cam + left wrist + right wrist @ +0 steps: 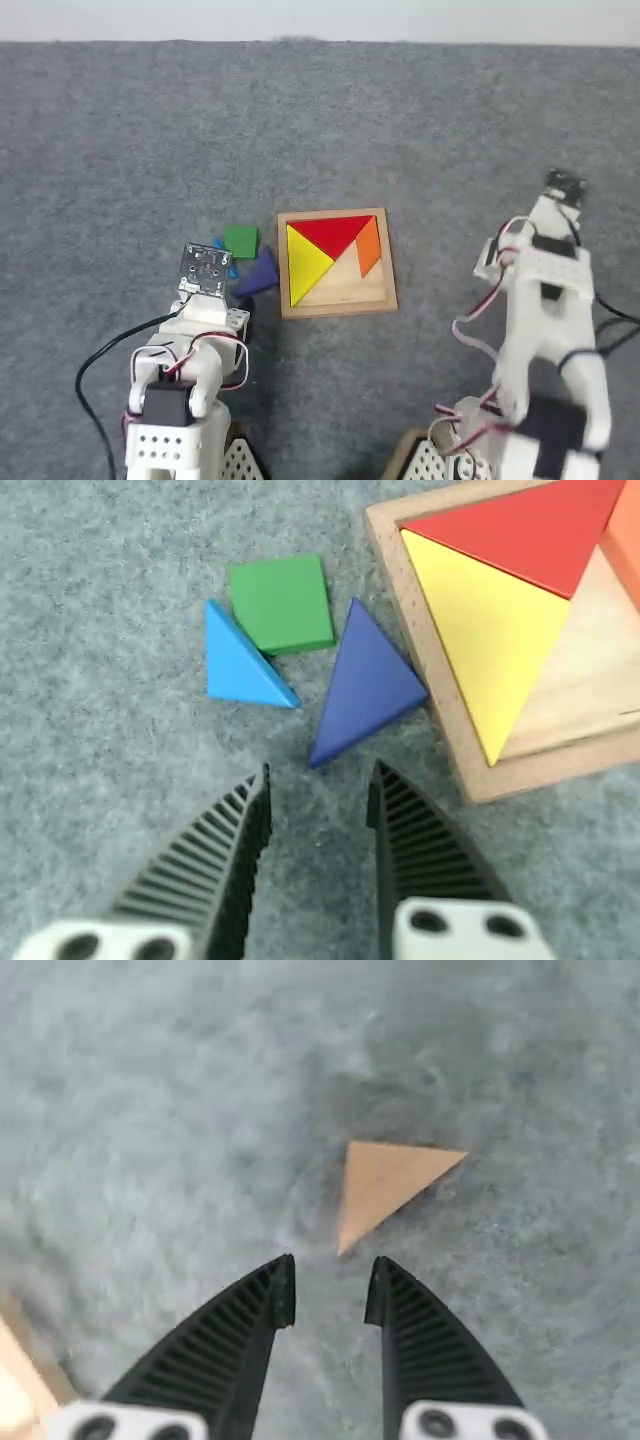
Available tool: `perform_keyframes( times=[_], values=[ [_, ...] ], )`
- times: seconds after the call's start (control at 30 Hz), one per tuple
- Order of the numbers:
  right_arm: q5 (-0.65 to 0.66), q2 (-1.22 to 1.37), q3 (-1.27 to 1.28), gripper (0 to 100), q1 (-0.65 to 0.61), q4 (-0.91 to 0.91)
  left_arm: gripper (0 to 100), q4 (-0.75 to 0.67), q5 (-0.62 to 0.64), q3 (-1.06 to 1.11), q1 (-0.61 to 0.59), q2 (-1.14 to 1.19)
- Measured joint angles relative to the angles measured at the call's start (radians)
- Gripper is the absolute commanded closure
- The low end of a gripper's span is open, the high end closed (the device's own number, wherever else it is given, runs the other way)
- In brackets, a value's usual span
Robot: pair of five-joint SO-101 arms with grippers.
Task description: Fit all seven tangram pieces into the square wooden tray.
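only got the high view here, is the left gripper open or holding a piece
observer: open and empty. the left gripper sits just short of the dark blue triangle, whose near tip points at the gap between the fingers.
operator: ok and the right one
observer: the right gripper is open too, with a tan triangle lying flat on the carpet just ahead of its tips.
operator: what's the light blue bit by the green piece
observer: a light blue triangle, its long edge meeting a corner of the green square.
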Motion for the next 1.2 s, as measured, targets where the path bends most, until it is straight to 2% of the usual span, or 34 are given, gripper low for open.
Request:
perform_keyframes(
  times=[0.13, 0.27, 0.63, 0.77, 0.93, 1.2],
  values=[
    [-0.118, 0.127, -0.12, 78.6, -0.011, 0.012, 85, 0.0, 0.0, 0.0, 0.0, 0.0],
    [-0.143, 0.239, -0.21, 72.3, -0.014, 0.015, 85, 0.0, 0.0, 0.0, 0.0, 0.0],
    [-0.152, 0.483, -0.417, 72.4, -0.012, 0.021, 85, 0.0, 0.0, 0.0, 0.0, 0.0],
    [-0.153, 0.502, -0.436, 73.4, -0.014, 0.023, 85, 0.0, 0.0, 0.0, 0.0, 0.0],
    [-0.152, 0.502, -0.437, 81.2, -0.009, 0.046, 85, 0.0, 0.0, 0.0, 0.0, 0.0],
    [-0.15, 0.5, -0.443, 81.6, -0.002, 0.072, 85, 0.0, 0.0, 0.0, 0.0, 0.0]
  ],
)
